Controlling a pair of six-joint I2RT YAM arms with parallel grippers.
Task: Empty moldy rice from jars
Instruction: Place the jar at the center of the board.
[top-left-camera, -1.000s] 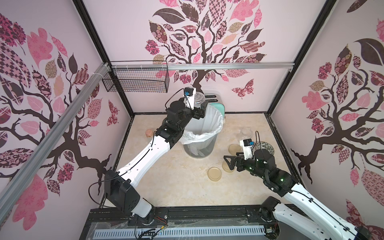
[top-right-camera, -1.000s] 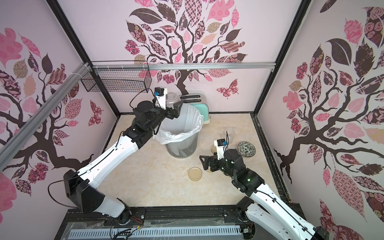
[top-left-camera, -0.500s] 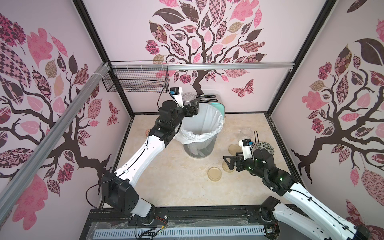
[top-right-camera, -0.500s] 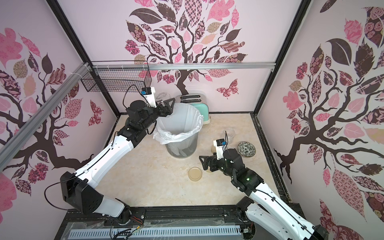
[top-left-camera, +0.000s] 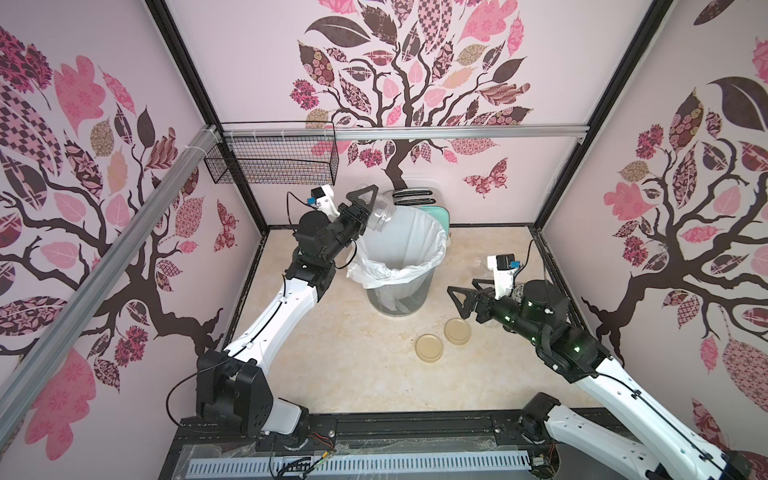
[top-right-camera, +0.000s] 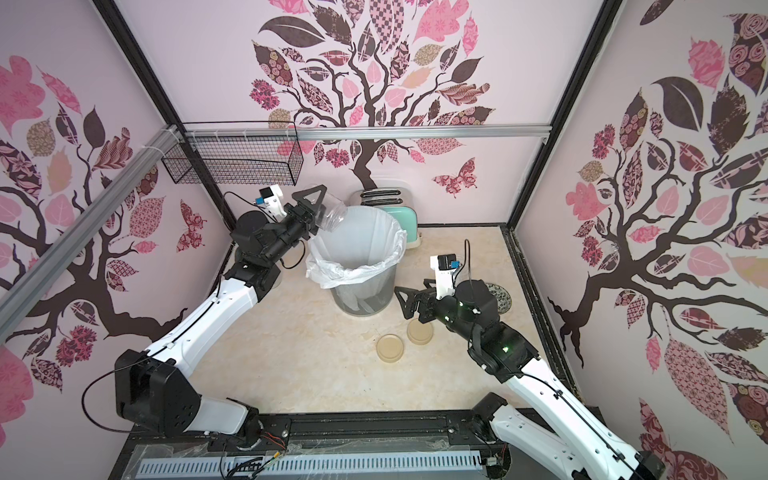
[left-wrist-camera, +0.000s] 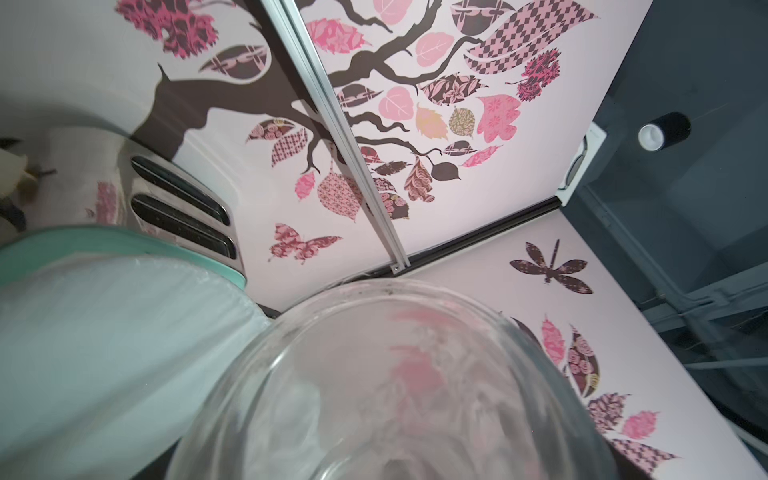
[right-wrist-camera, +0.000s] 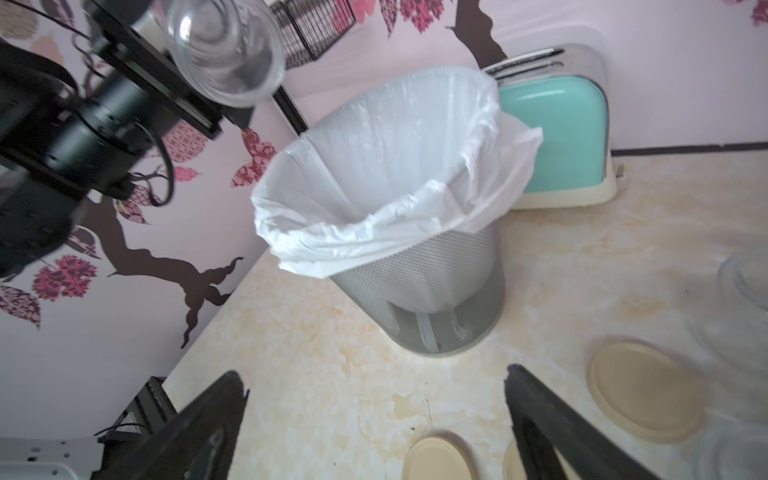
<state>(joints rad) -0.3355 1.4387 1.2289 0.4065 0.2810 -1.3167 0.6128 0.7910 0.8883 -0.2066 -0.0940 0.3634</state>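
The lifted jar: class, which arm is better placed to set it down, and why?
Left: the left claw grips the jar; the right claw hangs open, empty, near the lids.

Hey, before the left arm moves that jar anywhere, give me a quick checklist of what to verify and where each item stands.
1. Grip: left gripper has its jaws closed on the jar. Ok.
2. Jar emptied: the glass looks clear in the right wrist view. Ok.
3. Jar mouth over the bin opening: it sits tilted at the liner's edge. Cannot tell.
4. Right gripper free: open, holding nothing, above the table. Ok.
5. Stray rice on the table: the beige marbling would hide grains. Cannot tell.
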